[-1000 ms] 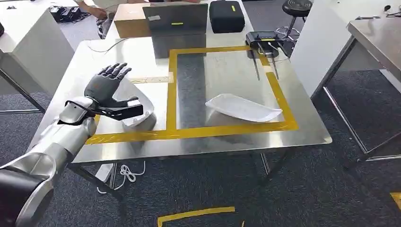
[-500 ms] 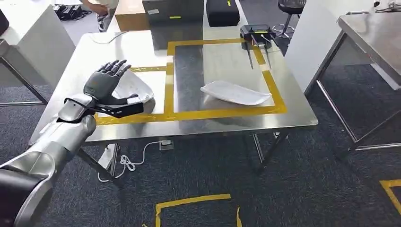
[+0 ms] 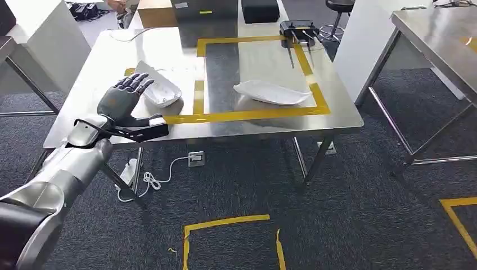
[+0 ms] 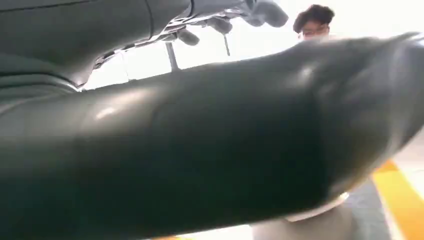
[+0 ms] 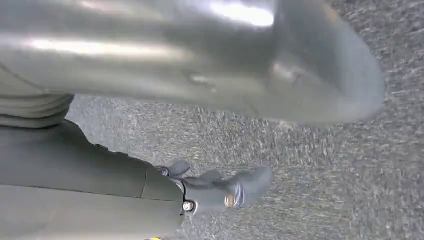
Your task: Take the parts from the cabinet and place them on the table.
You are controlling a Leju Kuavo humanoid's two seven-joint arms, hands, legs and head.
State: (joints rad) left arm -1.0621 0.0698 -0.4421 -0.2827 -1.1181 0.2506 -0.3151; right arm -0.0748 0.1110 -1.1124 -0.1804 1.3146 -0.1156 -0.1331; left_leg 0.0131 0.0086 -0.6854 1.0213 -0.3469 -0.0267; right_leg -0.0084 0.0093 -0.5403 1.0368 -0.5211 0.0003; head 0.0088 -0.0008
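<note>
White parts lie on the steel table (image 3: 337, 115): one part (image 3: 159, 90) just upper right of the empty, spread-fingered left hand (image 3: 119, 101), the other part (image 3: 271, 93) at frame centre, long axis roughly horizontal. Right hand (image 5: 220, 192): fingers curled, empty, over carpet.

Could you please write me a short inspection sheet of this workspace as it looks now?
Surface: steel table, yellow tape frame.
Job's things: two white parts; left part mostly inside frame's left section, right part inside right section.
Clutter: black device, cardboard box, black case.
Hands: left hand raised, fingers apart, holding nothing; right hand over carpet.
Cables: white cable on floor.
Surroundings: second table, stool, floor tape.
</note>
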